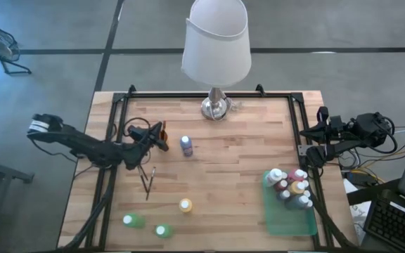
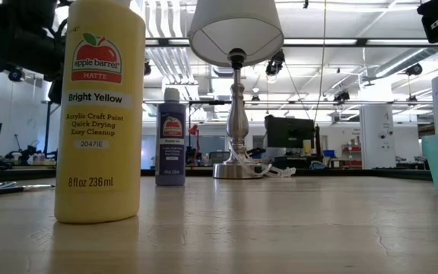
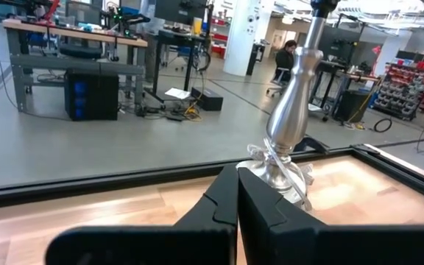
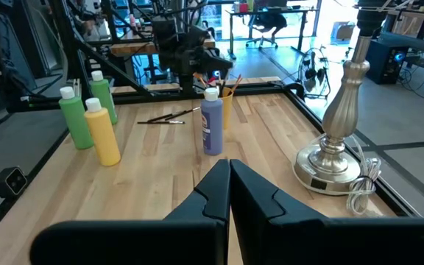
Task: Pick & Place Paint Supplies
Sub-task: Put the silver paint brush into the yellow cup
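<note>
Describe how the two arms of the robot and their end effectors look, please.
Both arms are dark, nearly black, built of slim jointed links. The left arm carries a white label near its outer end, with black cables looping by its end effector. The right arm is bulkier, also with black cables. In the wrist views, each end effector has two black, angular, wedge-shaped fingers.

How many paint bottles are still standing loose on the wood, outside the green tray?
4: purple bottle mid-table before the lamp, yellow bottle nearer the front, and two green bottles at the front left. None looks hidden.

Overhead, tabletop-level, two wrist views; shared lamp (image 1: 216,53).
</note>
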Controlling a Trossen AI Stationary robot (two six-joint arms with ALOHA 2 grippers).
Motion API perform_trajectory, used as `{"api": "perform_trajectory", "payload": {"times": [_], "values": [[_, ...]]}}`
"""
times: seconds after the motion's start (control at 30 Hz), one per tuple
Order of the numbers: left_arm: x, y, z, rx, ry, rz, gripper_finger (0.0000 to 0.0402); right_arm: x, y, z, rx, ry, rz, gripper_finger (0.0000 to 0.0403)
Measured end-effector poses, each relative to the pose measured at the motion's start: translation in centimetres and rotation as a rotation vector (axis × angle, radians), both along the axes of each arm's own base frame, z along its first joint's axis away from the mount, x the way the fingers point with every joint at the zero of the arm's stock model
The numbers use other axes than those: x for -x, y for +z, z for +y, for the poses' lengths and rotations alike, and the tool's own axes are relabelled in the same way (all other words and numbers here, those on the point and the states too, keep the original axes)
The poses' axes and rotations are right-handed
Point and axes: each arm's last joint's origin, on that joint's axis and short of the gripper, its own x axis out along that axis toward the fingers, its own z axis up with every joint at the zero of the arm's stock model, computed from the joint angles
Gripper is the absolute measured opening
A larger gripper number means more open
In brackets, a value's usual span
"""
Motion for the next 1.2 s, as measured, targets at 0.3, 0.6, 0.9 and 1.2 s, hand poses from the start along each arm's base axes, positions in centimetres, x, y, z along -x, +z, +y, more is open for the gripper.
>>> {"api": "perform_trajectory", "payload": {"times": [0.3, 0.6, 0.9, 1.2], "values": [[-0.2, -0.4, 0.0, 0.007, 0.001, 0.003, 0.0005, 0.0, 0.0, 0.0, 0.000, 0.000, 0.000, 0.0008], [-0.2, -0.4, 0.0, 0.007, 0.000, 0.003, 0.0012, 0.0, 0.0, 0.0, 0.000, 0.000, 0.000, 0.0008], [0.0, 0.0, 0.0, -0.003, -0.001, 0.006, 0.0059, 0.0, 0.0, 0.0, 0.000, 0.000, 0.000, 0.0008], [0.8, 1.5, 0.1, -0.028, -0.005, -0.011, 0.0103, 0.0, 0.0, 0.0, 0.000, 0.000, 0.000, 0.0008]]}}
